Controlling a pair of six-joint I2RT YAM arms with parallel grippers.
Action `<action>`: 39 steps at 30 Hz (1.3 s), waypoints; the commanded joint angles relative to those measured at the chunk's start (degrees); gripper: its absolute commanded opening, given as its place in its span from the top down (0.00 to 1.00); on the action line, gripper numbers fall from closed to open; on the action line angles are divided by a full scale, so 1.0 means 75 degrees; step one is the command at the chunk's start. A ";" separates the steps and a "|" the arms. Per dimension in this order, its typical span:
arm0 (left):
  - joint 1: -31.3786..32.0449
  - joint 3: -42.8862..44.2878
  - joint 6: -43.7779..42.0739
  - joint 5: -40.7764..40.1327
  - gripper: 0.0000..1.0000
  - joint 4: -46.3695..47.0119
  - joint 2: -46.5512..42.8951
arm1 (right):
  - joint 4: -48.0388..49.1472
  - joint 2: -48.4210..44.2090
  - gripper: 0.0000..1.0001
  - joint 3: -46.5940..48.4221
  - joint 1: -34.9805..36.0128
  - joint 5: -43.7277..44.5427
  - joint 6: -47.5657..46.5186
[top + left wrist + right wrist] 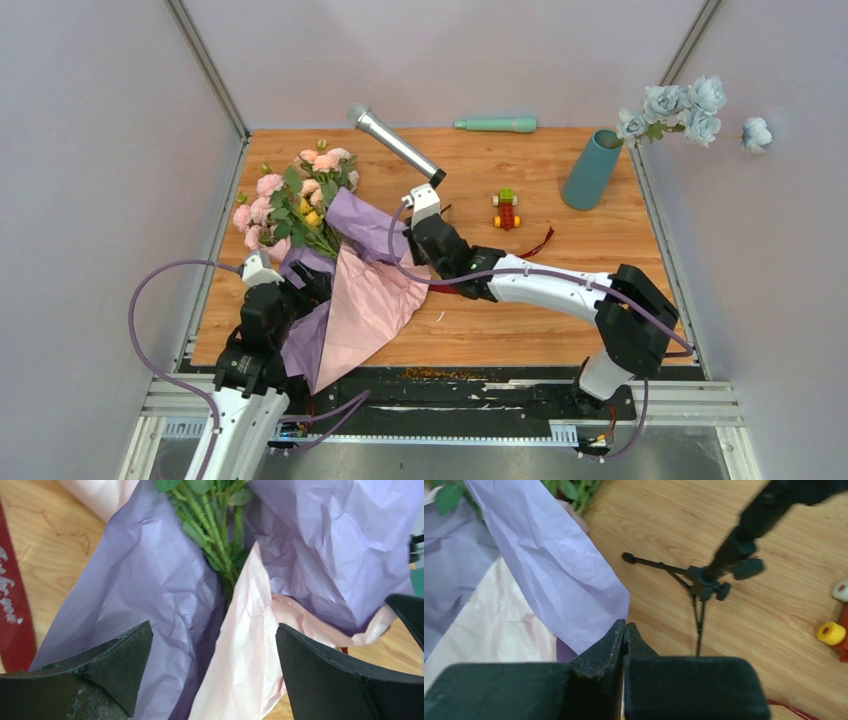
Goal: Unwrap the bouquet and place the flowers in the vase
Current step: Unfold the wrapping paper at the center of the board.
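The bouquet (300, 195) lies at the table's left, pink, yellow and cream roses pointing away. Its lilac and pink paper wrap (365, 290) is spread open beneath the green stems (215, 535). My left gripper (312, 283) hovers open over the paper's near end, both wide fingers (120, 655) apart from the stems. My right gripper (624, 626) is shut, its tips pinching a raised corner of the lilac sheet (559, 575). The teal vase (592, 168) stands at the far right. A dark red ribbon (12, 610) lies on the wood.
A microphone (395, 143) on a small black tripod (699, 580) stands just beyond my right gripper. A mint-green rod (495, 125) lies at the back edge. A small toy car (506, 210) sits mid-table. Pale blue flowers (680, 105) hang at the vase's mouth.
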State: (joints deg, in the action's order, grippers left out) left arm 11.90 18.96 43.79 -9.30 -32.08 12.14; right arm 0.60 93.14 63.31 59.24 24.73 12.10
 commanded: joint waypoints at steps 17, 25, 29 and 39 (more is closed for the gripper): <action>-0.0057 -0.0609 0.0471 0.0651 0.00 0.2678 0.2705 | -0.0156 0.0251 1.00 -0.0799 -0.1105 0.1035 0.1403; -0.0072 -0.1221 0.1080 0.0087 0.00 0.2041 0.2202 | 0.0428 0.0478 1.00 -0.0719 -0.1508 0.1931 0.0863; -0.0075 -0.1461 0.1346 -0.0099 0.00 0.1491 0.1398 | 0.0506 0.0688 1.00 -0.0534 -0.1731 0.1845 0.0590; -0.0075 -0.0733 0.0877 0.0348 0.00 0.1243 0.1194 | 0.0144 -0.0199 0.59 -0.0717 -0.1766 0.0355 0.0124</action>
State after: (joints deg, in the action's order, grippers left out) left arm 11.81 8.29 52.40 -7.53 -22.57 19.20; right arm 2.42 97.54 57.41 46.28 31.51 14.57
